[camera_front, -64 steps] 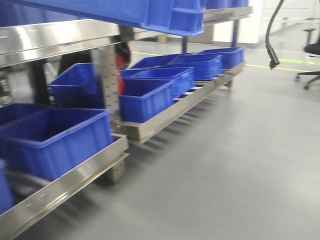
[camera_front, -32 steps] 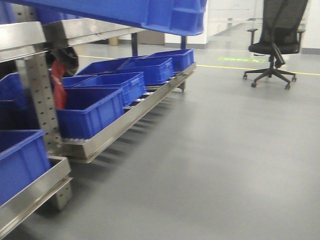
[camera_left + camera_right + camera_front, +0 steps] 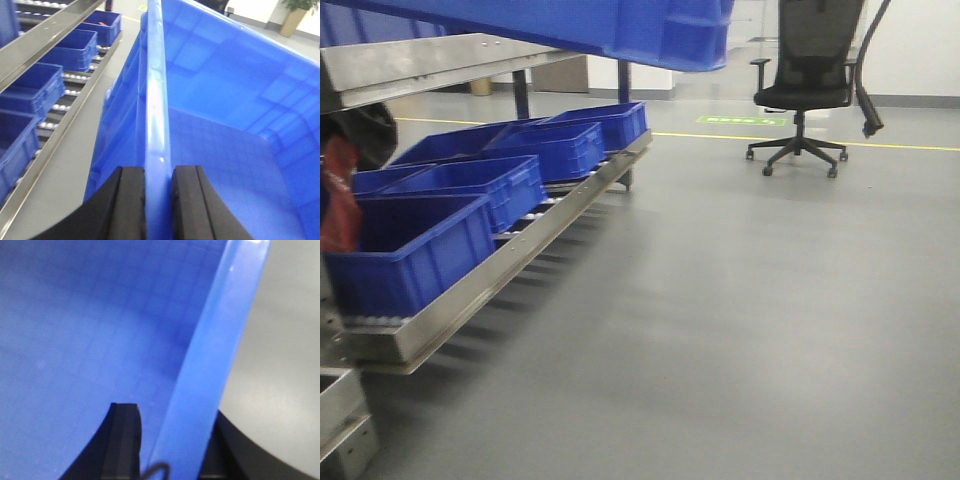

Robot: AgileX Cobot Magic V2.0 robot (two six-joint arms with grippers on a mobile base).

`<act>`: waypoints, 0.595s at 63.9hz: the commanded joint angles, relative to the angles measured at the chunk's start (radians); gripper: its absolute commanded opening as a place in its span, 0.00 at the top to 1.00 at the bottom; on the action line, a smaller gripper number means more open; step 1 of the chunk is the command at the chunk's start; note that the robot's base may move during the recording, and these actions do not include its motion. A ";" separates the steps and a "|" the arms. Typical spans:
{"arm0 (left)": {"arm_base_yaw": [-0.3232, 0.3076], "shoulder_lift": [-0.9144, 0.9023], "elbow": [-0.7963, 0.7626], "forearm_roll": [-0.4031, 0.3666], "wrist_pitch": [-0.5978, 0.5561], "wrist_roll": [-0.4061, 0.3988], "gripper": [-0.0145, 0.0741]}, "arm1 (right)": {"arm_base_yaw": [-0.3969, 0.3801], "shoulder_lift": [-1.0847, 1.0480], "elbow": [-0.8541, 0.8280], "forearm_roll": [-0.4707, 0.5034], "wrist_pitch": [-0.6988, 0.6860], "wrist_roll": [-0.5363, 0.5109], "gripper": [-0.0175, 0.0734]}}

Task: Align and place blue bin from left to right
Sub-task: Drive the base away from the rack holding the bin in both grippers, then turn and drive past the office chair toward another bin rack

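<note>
The blue bin hangs across the top of the front view, where only its underside and boxy rim corner show. In the left wrist view its empty inside and side wall fill the frame, and my left gripper is shut on the rim, one black pad on each side. In the right wrist view the bin's gridded floor lies to the left. My right gripper is shut on the opposite rim, with one finger inside the bin and the other outside.
A low steel roller rack runs along the left and carries several blue crates. A steel shelf sits above it. A red item hangs at far left. An office chair and a dangling black cable stand beyond the grey floor.
The rack and its crates have slid left in the front view, and the office chair has come in and shifted left. The bin stays in both grippers.
</note>
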 commanded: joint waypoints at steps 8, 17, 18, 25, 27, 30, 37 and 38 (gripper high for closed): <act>-0.019 -0.031 -0.021 -0.083 -0.101 -0.007 0.96 | 0.014 -0.017 -0.014 0.065 -0.103 0.011 0.99; -0.019 -0.031 -0.021 -0.083 -0.101 -0.007 0.96 | 0.014 -0.017 -0.014 0.065 -0.103 0.011 0.99; -0.019 -0.031 -0.021 -0.083 -0.101 -0.007 0.96 | 0.014 -0.017 -0.014 0.065 -0.103 0.011 0.99; -0.019 -0.031 -0.021 -0.083 -0.101 -0.007 0.96 | 0.014 -0.017 -0.014 0.065 -0.103 0.011 0.99; -0.019 -0.031 -0.021 -0.083 -0.101 -0.007 0.96 | 0.014 -0.017 -0.014 0.065 -0.103 0.011 0.99; -0.019 -0.031 -0.021 -0.083 -0.101 -0.007 0.96 | 0.014 -0.017 -0.014 0.065 -0.103 0.011 0.99; -0.019 -0.031 -0.021 -0.083 -0.101 -0.007 0.96 | 0.014 -0.017 -0.014 0.065 -0.103 0.011 0.99; -0.019 -0.031 -0.021 -0.083 -0.101 -0.007 0.96 | 0.014 -0.017 -0.014 0.065 -0.103 0.011 0.99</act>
